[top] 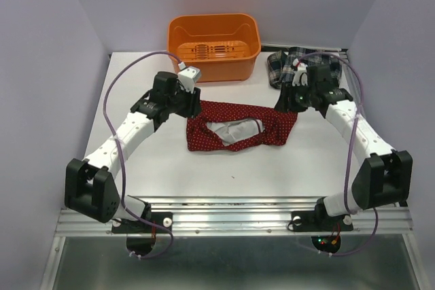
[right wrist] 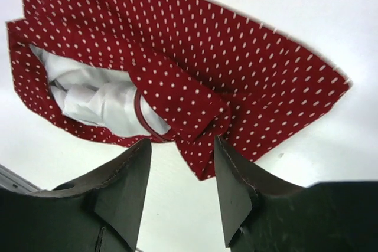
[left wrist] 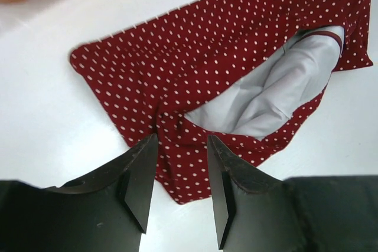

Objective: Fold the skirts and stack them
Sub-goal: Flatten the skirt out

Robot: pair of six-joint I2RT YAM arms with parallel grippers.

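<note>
Arms (top: 129,134) angled inward, jaws parted over red skirt (top: 231,111).

Your left hand (top: 194,103) and right hand (top: 285,103) sit at opposite ends of the red dotted skirt (top: 238,130); the plaid skirt (top: 276,66) lies beside the orange bin (top: 224,66).

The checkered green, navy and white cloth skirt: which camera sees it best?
The top external view. There the crumpled plaid cloth skirt lies at the table's far right, beside the orange plastic bin, partly behind the right arm. Neither wrist view shows it; both look at the dark red white-dotted cloth skirt.
</note>
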